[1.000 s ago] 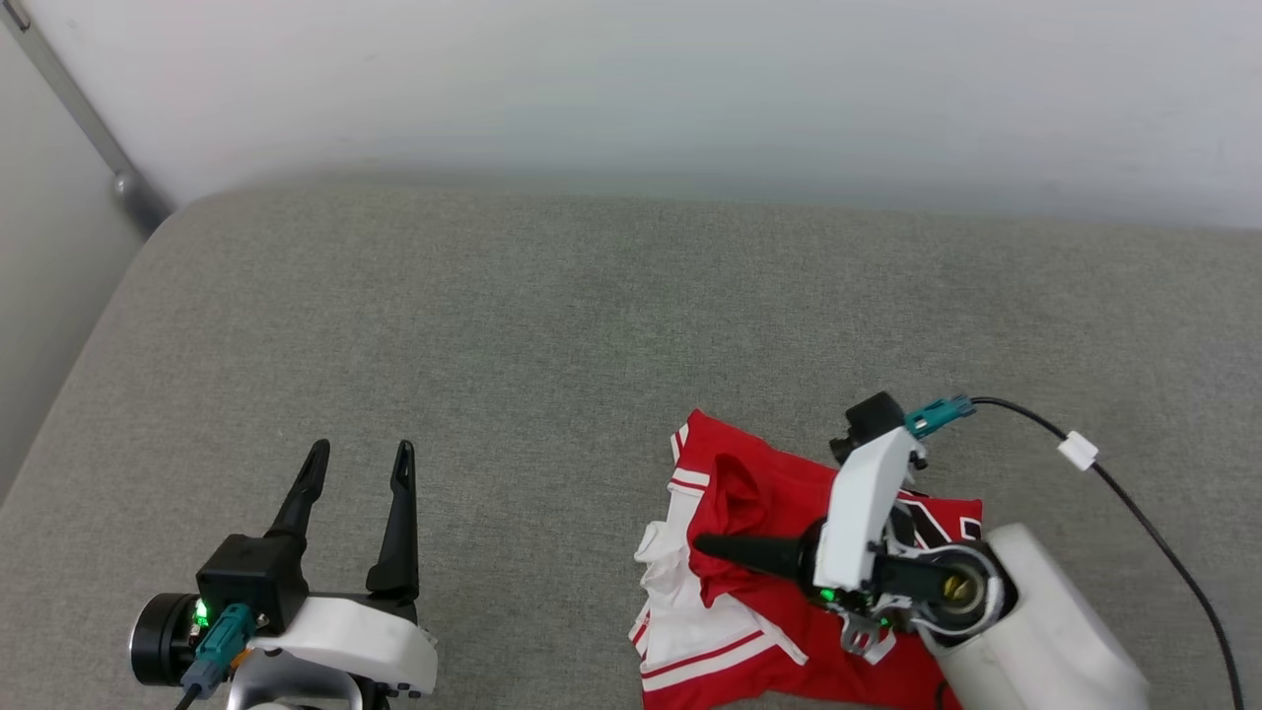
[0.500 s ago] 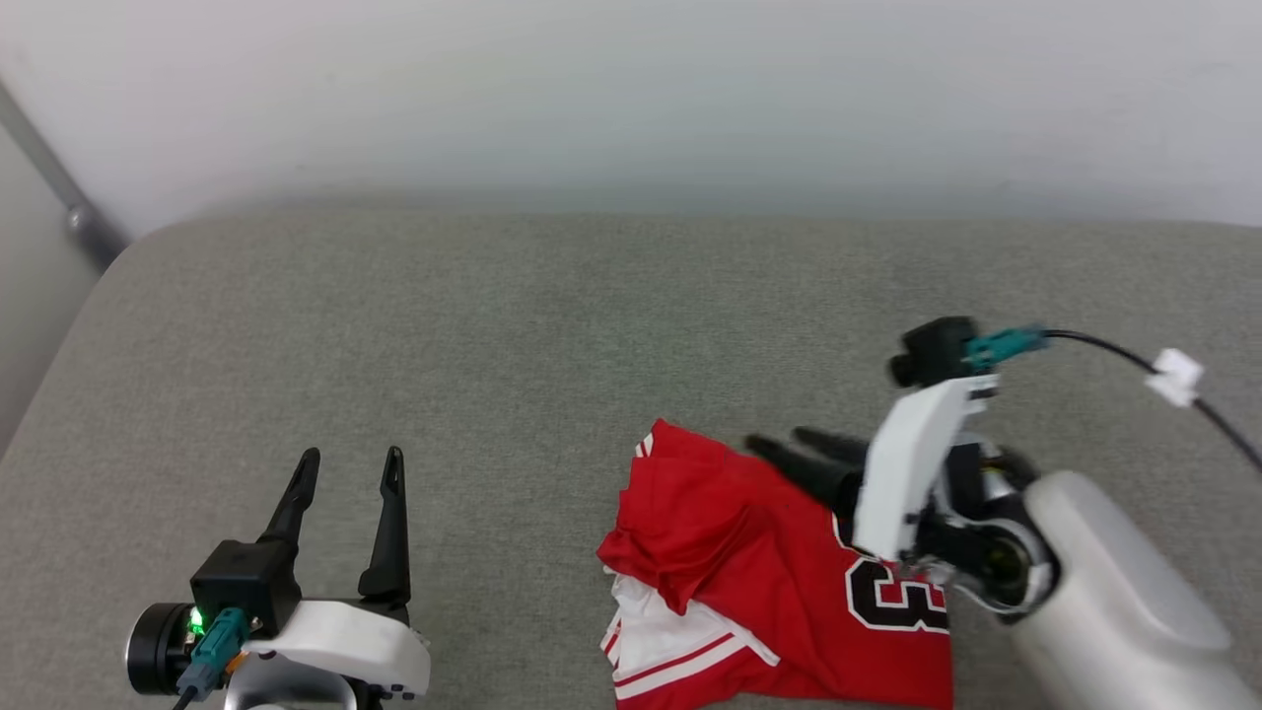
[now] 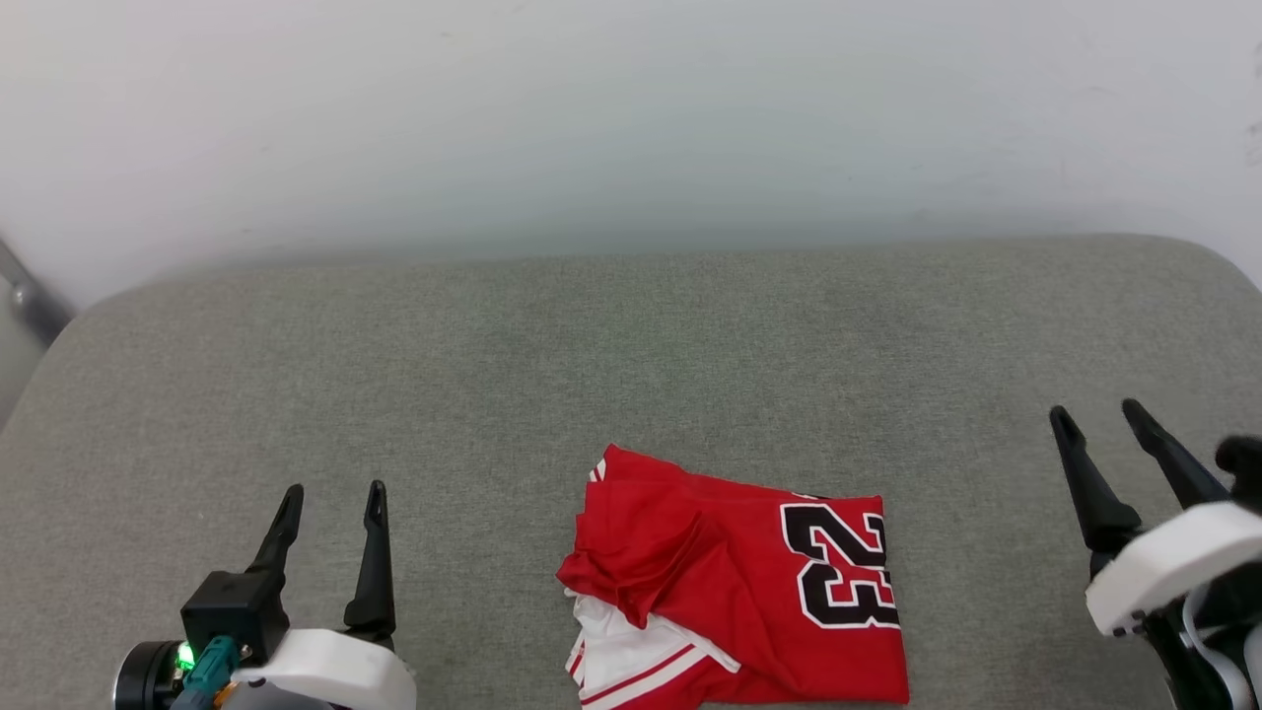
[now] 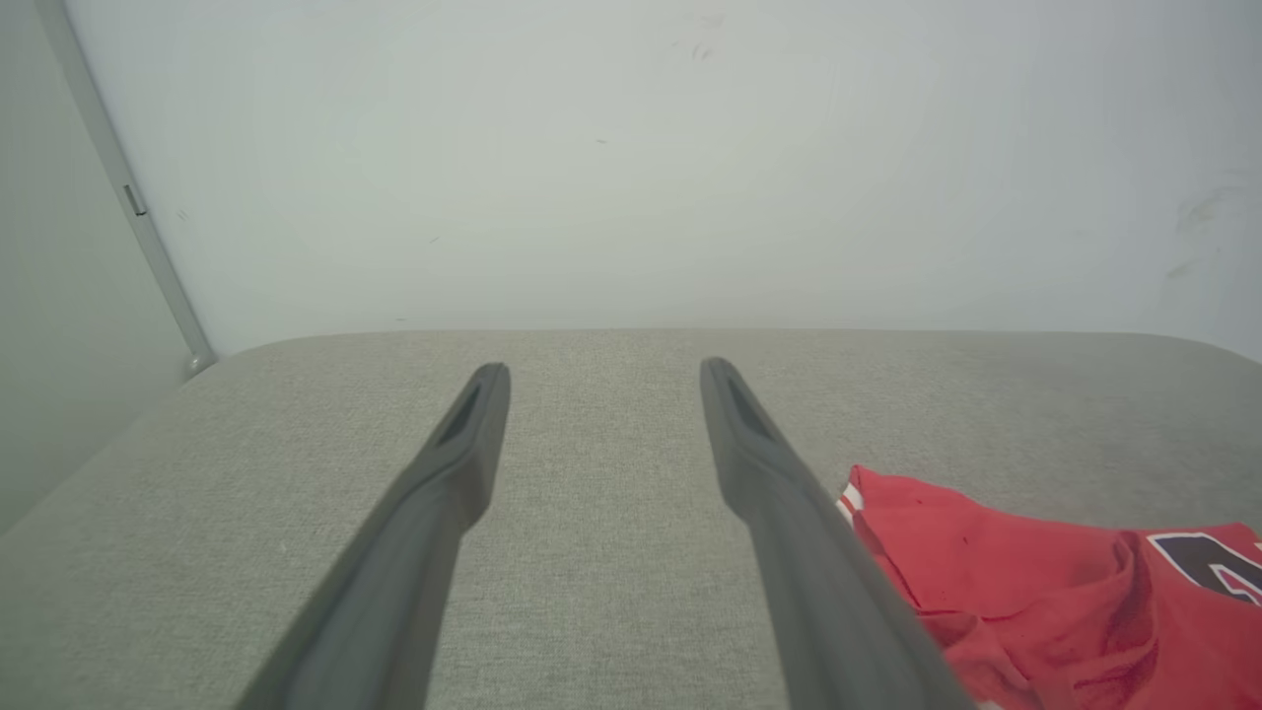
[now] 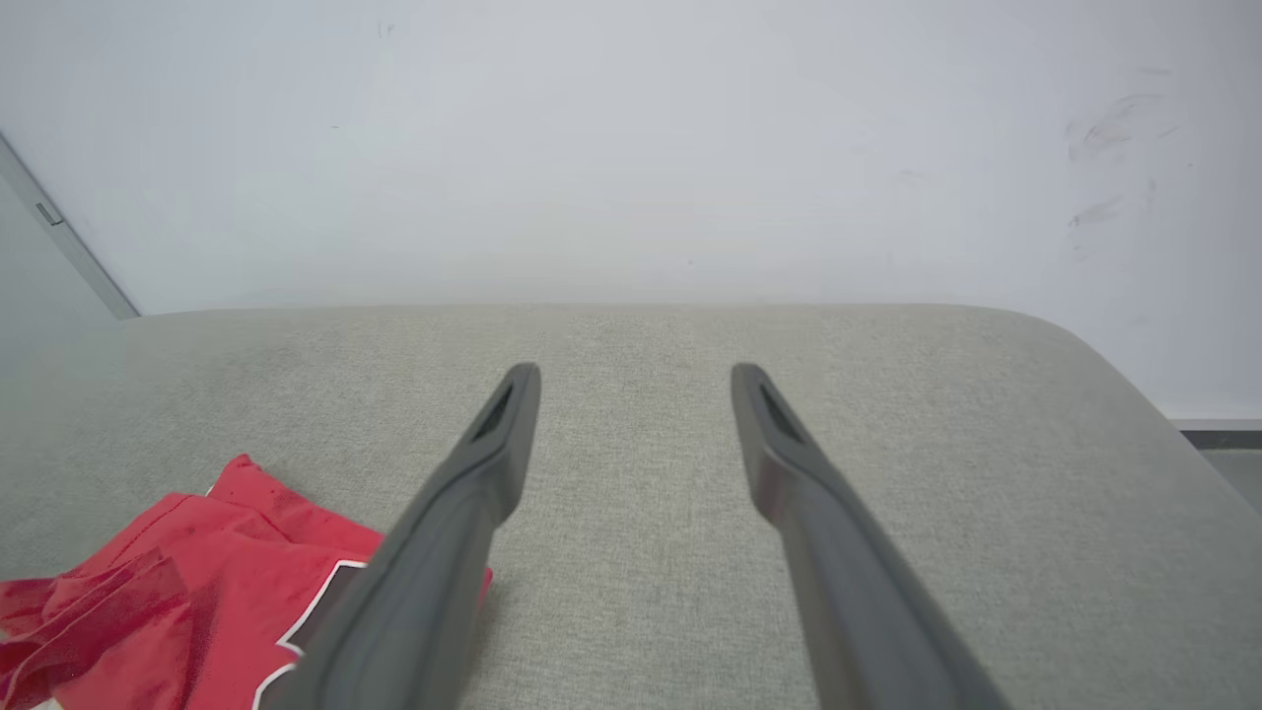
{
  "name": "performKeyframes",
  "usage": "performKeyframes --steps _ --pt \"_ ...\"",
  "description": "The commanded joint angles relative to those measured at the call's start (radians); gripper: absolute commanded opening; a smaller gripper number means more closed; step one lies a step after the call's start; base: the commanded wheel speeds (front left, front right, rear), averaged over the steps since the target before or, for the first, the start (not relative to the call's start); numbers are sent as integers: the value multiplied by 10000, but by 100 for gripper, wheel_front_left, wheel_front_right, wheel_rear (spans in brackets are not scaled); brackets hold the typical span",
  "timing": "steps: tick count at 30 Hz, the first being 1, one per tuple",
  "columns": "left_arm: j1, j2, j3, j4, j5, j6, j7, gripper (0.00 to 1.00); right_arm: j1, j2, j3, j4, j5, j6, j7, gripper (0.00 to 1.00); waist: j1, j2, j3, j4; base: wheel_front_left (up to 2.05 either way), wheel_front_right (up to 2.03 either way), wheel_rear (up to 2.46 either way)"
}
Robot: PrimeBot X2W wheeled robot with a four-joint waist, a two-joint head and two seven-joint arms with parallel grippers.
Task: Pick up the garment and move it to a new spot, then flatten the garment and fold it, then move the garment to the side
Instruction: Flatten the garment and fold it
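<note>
Grey cushion point(image 3: 631, 345) stretches far beyond garment point(image 3: 730, 582).

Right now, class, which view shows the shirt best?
The head view: nearly the whole shirt, number 23 readable. The left wrist view catches one red end at lower right; the right wrist view, a corner lower left.

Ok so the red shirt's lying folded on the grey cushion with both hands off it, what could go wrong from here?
The garment is only loosely folded: a rumpled flap and a white sleeve stick out on its left, so a pinch there could pull the fold open.
The left hand and right hand are open and clear of it; dragging it sideways over the cushion with one hand may bunch the layers.
</note>
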Motion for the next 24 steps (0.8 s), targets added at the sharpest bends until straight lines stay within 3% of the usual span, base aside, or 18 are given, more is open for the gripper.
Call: performKeyframes --steps 1,13,24 --pt "116 27 11 21 18 43 -53 100 237 130 -152 -215 -124 -4 -105 100 0 0 -27 -21 0 0 0" --pt "598 144 -72 60 -14 192 23 100 2772 1452 -935 -2908 -1318 -4 196 100 0 0 -363 -194 0 0 0" --pt "697 190 -115 53 -86 260 109 100 2927 1627 -1046 -3565 -1659 -4 719 100 0 0 -375 -227 0 0 0"
